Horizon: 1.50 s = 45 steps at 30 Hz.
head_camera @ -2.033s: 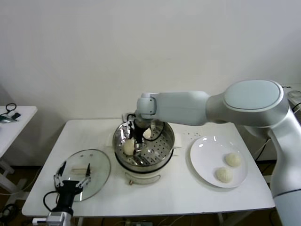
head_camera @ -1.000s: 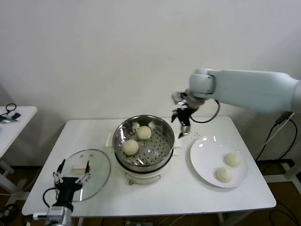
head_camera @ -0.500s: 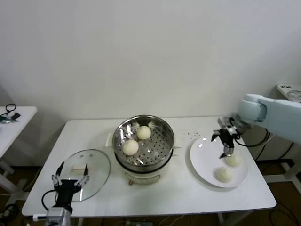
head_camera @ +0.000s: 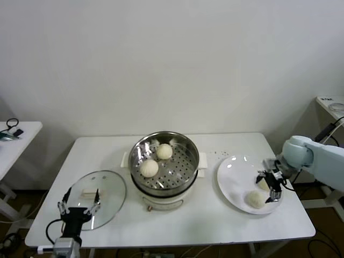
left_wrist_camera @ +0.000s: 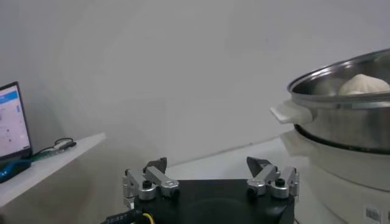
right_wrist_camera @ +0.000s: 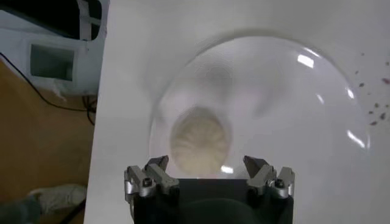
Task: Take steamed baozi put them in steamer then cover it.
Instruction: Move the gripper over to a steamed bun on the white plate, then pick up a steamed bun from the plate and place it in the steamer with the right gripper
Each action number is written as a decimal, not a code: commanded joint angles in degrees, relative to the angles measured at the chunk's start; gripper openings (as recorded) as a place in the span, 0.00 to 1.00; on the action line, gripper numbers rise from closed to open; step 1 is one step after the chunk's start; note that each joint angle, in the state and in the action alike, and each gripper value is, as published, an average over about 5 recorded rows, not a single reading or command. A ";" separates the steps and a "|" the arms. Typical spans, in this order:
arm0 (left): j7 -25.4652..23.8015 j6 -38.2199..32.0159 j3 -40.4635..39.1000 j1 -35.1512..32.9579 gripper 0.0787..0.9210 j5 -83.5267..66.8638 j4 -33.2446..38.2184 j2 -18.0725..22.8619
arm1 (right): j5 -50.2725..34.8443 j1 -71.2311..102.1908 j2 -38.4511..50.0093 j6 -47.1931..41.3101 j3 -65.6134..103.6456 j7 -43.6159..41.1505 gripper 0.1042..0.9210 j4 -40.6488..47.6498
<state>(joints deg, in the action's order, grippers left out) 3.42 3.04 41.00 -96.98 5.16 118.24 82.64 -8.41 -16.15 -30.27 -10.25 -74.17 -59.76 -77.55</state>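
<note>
The steel steamer [head_camera: 185, 167] stands mid-table on its white pot base and holds two baozi [head_camera: 149, 168] [head_camera: 164, 151]. It also shows in the left wrist view [left_wrist_camera: 341, 103] with one baozi [left_wrist_camera: 364, 84] at its rim. Two more baozi lie on the white plate [head_camera: 236, 173]: one in the open [head_camera: 256, 199], one [head_camera: 262, 183] partly hidden by my right gripper [head_camera: 271, 186]. That gripper [right_wrist_camera: 207, 163] is open and empty, low over the plate [right_wrist_camera: 286, 109], with a baozi [right_wrist_camera: 201, 141] just beyond its fingertips. The glass cover [head_camera: 110, 188] lies flat at the left. My left gripper [head_camera: 79, 207] [left_wrist_camera: 207, 164] is open and empty by the cover's near edge.
The white table [head_camera: 215, 217] has bare room in front of the steamer. Its right edge lies close beside the plate. A small side table [head_camera: 16, 134] with a few items stands at the far left.
My right arm has left the steamer, where two baozi now lie, swung right and come down low over the plate. The left gripper has shifted slightly toward the front edge.
</note>
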 commanded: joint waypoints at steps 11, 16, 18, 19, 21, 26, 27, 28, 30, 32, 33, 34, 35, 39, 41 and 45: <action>0.04 -0.02 0.37 0.31 0.88 0.32 -1.49 -0.12 | 2.10 6.69 -4.63 0.45 2.83 -0.48 0.88 4.94; 0.05 -0.02 0.33 0.66 0.88 0.45 -1.77 -0.20 | 2.17 6.45 -4.96 0.64 2.62 -1.03 0.88 5.61; 0.06 0.01 0.30 0.79 0.88 0.53 -1.84 -0.22 | 2.21 6.40 -5.06 0.74 2.59 -1.20 0.86 5.80; 0.07 0.02 0.29 0.85 0.88 0.55 -1.87 -0.23 | 2.21 6.34 -5.11 0.80 2.56 -1.27 0.84 5.89; 0.08 0.05 0.26 0.94 0.88 0.61 -1.93 -0.27 | 2.22 6.18 -5.20 0.96 2.51 -1.40 0.80 6.05; 0.14 0.05 0.18 1.06 0.88 0.77 -2.04 -0.29 | 2.30 5.87 -5.28 1.51 2.41 -1.66 0.72 6.45; 0.16 0.05 0.16 1.04 0.88 0.79 -2.03 -0.28 | 2.31 5.81 -5.28 1.66 2.42 -1.69 0.72 6.49; 0.18 0.05 0.13 1.02 0.88 0.81 -2.01 -0.27 | 2.32 5.74 -5.27 1.85 2.47 -1.71 0.71 6.51; 0.19 0.05 0.10 0.96 0.88 0.84 -1.95 -0.25 | 2.33 5.33 -5.29 2.37 2.59 -1.74 0.71 6.50; 0.20 0.06 0.08 0.93 0.88 0.85 -1.89 -0.25 | 2.53 4.31 -5.46 3.47 2.49 -1.89 0.70 6.46; 0.20 0.06 0.07 0.92 0.88 0.87 -1.85 -0.26 | 2.72 3.24 -5.66 4.47 2.11 -2.13 0.70 6.44; 0.20 0.05 0.06 0.90 0.88 0.89 -1.81 -0.28 | 2.97 1.86 -5.93 5.84 1.49 -2.50 0.70 6.38; 0.21 0.05 0.05 0.87 0.88 0.90 -1.76 -0.31 | 3.21 0.02 -6.30 7.59 0.58 -3.03 0.71 6.21; 0.26 0.01 0.01 0.62 0.88 0.94 -1.48 -0.39 | 3.47 -7.95 -8.15 13.99 -3.19 -5.05 0.71 4.57; 0.28 -0.04 -0.01 0.46 0.88 0.95 -1.43 -0.38 | 3.37 -12.14 -9.45 16.80 -4.85 -5.74 0.71 3.50; 0.32 -0.22 -0.09 0.06 0.88 1.11 -1.53 -0.31 | 3.05 -22.01 -13.31 22.88 -8.46 -7.42 0.71 2.51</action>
<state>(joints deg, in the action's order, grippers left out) 3.72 2.89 40.94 -96.79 6.24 116.73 82.32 -5.51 -21.53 -38.70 1.04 -76.47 -64.36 -73.13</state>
